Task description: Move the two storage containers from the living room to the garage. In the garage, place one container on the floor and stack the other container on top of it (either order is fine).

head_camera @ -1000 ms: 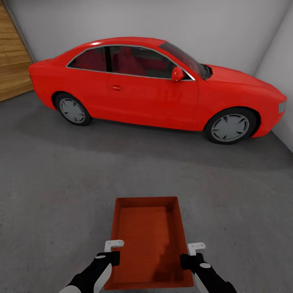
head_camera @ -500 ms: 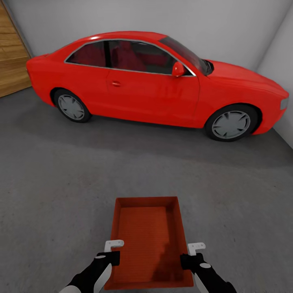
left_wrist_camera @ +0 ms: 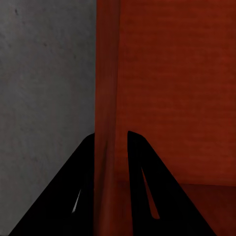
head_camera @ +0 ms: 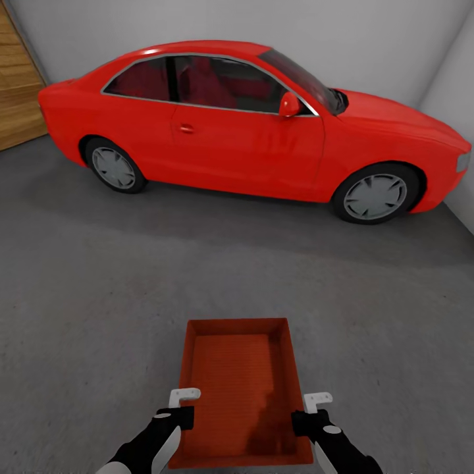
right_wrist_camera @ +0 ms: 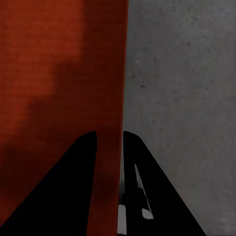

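Black left gripper [left_wrist_camera: 110, 147] jaws pinch left wall of orange-red rectangular plastic bin [head_camera: 240, 388]; black right gripper [right_wrist_camera: 109, 147] jaws pinch right wall. Open-topped bin held between both, ribbed bottom showing, above matt dark grey concrete floor [head_camera: 99, 296]. Beyond: glossy red two-door car [head_camera: 250, 125], white wall [head_camera: 368, 39], wooden plank door [head_camera: 16, 85].

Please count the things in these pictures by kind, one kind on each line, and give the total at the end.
Bins: 1
Cars: 1
Plank doors: 1
Grippers: 2, the left gripper and the right gripper, each clamped on a side wall of the bin
Total: 5
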`<state>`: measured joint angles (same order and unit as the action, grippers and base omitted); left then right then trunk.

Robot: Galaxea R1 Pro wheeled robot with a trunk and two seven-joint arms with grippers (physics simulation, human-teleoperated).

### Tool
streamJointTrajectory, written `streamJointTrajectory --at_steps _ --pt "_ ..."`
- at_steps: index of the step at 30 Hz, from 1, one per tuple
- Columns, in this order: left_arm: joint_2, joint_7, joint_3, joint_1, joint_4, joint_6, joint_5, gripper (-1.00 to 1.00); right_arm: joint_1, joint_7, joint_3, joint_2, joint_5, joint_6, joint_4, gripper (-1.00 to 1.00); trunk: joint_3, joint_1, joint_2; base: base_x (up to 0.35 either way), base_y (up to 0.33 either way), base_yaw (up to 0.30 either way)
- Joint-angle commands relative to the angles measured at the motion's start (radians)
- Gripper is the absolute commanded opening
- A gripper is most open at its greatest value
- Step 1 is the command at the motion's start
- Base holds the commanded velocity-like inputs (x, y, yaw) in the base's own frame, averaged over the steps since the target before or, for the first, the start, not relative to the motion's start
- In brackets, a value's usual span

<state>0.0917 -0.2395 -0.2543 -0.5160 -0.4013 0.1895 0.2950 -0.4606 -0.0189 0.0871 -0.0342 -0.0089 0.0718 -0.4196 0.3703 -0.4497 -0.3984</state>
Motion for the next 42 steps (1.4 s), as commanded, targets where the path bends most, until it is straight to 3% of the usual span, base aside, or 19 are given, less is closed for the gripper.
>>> streamJointTrajectory --at_steps 1,42 --pt "0.082 -0.012 0.008 -0.001 -0.050 0.007 -0.020 -1.00 0.000 -0.003 -0.004 -0.058 0.003 0.006 0.001 -1.00 0.003 0.000 -0.002 0.000 0.000 0.000" --pt "0.083 -0.012 0.007 -0.001 -0.050 0.008 -0.022 -1.00 0.000 -0.003 -0.004 -0.058 0.003 0.006 0.010 -1.00 0.010 0.000 -0.002 0.000 0.000 0.000"
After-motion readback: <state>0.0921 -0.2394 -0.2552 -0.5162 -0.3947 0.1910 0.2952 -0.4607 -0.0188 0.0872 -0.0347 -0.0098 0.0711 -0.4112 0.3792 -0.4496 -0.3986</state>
